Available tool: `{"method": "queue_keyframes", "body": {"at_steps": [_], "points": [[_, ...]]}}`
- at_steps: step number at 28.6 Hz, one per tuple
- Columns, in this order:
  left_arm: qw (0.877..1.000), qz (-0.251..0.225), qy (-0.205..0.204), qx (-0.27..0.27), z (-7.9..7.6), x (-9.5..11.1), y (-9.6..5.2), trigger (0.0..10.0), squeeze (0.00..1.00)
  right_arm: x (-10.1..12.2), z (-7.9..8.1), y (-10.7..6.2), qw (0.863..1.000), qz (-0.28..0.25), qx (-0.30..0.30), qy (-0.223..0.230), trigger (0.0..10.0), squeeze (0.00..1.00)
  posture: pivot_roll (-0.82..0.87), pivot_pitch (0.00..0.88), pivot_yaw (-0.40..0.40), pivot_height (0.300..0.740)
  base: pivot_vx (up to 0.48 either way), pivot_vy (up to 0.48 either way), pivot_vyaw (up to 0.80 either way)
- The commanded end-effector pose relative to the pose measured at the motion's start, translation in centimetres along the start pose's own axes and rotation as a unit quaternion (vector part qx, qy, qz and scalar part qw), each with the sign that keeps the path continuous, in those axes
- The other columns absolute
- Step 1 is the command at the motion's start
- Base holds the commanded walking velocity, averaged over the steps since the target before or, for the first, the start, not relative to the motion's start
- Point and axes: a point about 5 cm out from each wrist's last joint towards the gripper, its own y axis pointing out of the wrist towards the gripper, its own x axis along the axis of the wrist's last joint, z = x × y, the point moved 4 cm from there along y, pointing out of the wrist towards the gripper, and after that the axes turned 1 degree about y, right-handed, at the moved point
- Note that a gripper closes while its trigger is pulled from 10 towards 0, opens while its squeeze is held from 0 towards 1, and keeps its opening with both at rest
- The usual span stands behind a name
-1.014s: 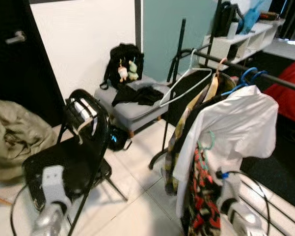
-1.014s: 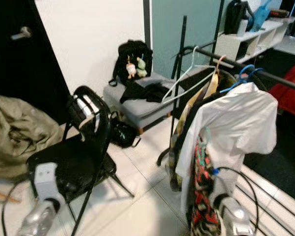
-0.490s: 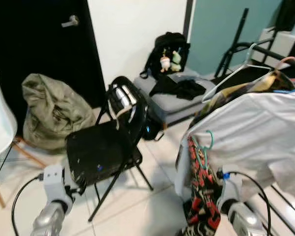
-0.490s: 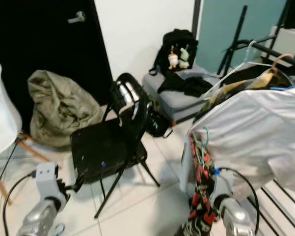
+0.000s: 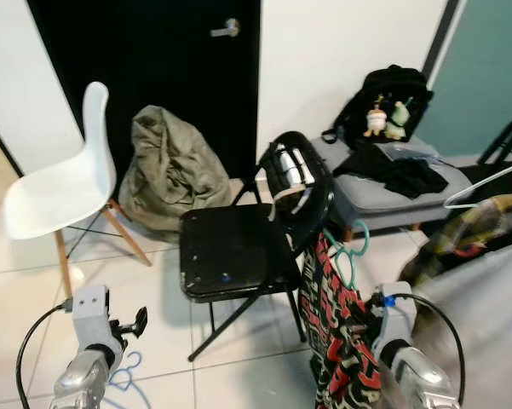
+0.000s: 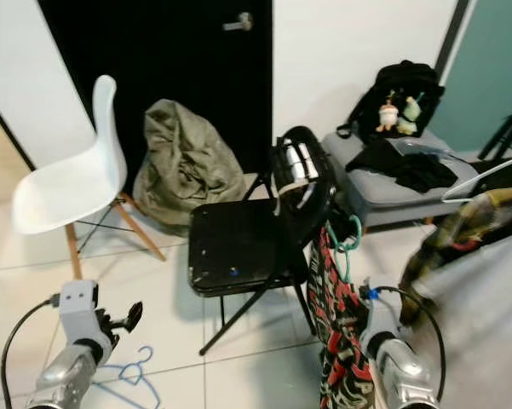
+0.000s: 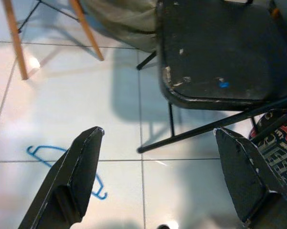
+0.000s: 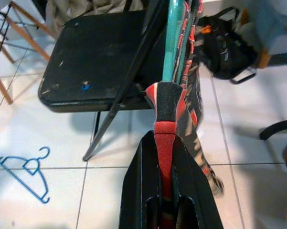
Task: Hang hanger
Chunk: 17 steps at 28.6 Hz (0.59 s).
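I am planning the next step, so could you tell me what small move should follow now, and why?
Probably keep turning left, away from the clothes rail: the right hand is shut on the teal plastic hanger carrying the red-and-black patterned garment, and it faces the black folding chair. The left hand is open.

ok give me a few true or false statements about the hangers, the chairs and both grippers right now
1. The right gripper is shut on a red and black patterned garment that hangs from a teal hanger. True.
2. The left gripper holds a blue hanger. False: its fingers are open and empty, and the blue hanger lies on the floor tiles.
3. The black folding chair has a shirt lying on its seat. False: the seat is bare.
4. A white chair stands to the left of the black one. True.
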Motion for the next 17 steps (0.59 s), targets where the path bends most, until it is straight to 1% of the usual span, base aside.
{"method": "queue_keyframes", "body": {"at_steps": [1, 17], "points": [[1.0, 0.009, 0.009, -0.001, 0.11, -0.41, -0.18, 10.0, 0.0, 0.03, 0.2, -0.04, 1.0, -0.003, 0.008, -0.005, 10.0, 0.0, 0.02, 0.075, -0.014, 0.74, 0.0, 0.0, 0.79], [1.0, 0.009, 0.01, -0.006, -0.1, -0.59, -0.33, 10.0, 0.0, 0.01, -0.1, -0.34, 1.0, -0.007, 0.006, -0.001, 10.0, 0.0, 0.0, 0.091, -0.019, 0.74, 0.0, 0.0, 0.79]]}}
